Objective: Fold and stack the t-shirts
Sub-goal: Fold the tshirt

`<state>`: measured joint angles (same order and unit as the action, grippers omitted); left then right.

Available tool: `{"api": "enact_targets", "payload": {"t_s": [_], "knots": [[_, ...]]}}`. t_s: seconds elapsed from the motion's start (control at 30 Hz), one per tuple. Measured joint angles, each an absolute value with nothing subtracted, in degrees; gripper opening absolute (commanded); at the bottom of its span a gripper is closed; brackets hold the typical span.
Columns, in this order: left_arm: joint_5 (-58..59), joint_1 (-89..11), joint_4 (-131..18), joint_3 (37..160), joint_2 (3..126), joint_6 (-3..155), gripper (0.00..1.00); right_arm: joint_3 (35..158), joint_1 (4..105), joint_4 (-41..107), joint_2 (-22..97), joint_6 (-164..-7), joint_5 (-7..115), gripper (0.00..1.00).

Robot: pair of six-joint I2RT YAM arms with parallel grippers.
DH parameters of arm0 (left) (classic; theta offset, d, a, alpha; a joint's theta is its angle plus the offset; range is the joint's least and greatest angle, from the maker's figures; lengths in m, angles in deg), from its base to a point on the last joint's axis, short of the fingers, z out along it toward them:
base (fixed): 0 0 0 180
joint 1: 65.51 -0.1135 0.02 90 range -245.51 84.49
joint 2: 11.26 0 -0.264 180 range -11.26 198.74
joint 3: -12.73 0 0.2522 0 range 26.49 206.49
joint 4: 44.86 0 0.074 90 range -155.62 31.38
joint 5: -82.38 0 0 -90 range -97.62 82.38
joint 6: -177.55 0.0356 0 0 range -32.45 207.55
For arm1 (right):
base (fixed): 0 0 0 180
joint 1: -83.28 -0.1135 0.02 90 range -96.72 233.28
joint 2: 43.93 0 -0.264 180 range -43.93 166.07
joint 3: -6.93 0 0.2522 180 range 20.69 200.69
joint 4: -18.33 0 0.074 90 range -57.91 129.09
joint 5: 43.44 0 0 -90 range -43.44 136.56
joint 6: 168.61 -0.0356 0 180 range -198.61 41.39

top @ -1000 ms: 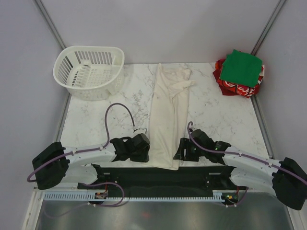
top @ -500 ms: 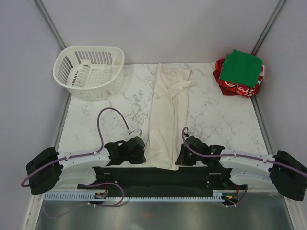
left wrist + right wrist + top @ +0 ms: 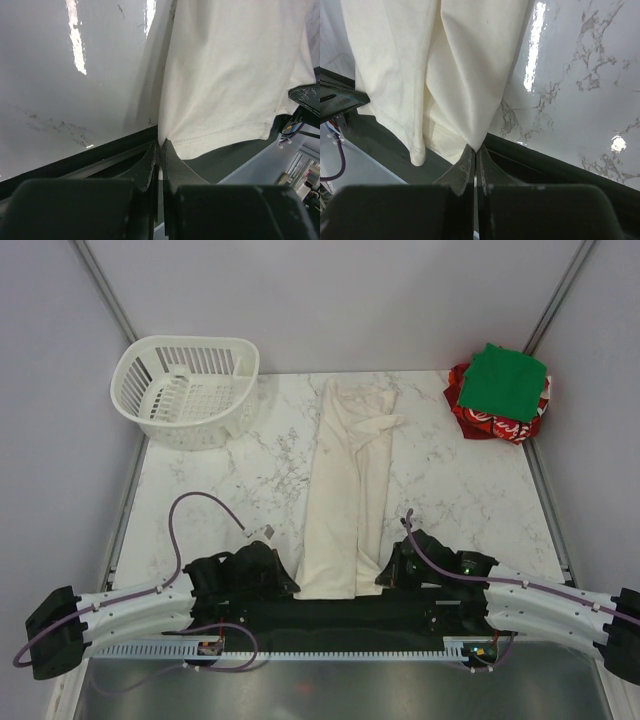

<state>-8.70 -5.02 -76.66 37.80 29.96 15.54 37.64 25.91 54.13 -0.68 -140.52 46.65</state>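
Both arms drawn back toward bench [image 3: 200, 490] near edge; left end effector [image 3: 160, 150], right end effector [image 3: 475, 152] clamped on cream shirt [image 3: 350, 490] hem corners, likely pulling cloth flat.

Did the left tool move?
Yes. The left tool, pinching the cream t-shirt, drew back toward the near edge of the table, away from the white basket.

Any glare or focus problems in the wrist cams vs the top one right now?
Left wrist: two glare streaks on the table, left tool dark and soft, cream t-shirt hem sharp. Right wrist: one glare streak on the table, right tool dark and soft. Top external: even light, no glare.
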Motion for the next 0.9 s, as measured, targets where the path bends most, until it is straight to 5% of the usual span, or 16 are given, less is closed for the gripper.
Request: {"api": "enact_targets", "payload": {"t_s": [0.23,0.63,0.9], "knots": [[-5.53,-3.69,-80.66,43.98,33.23,15.32,0.04,40.79,21.87,57.98,0.28,-141.26,46.3,0.0],[-12.18,-3.38,-99.76,76.24,45.54,25.0,0.04,62.56,19.05,69.17,9.85,-134.81,34.66,0.0],[-15.67,-11.25,-108.27,88.31,56.16,35.63,0.04,74.52,34.77,70.79,20.04,-122.75,32.54,0.0]]}}
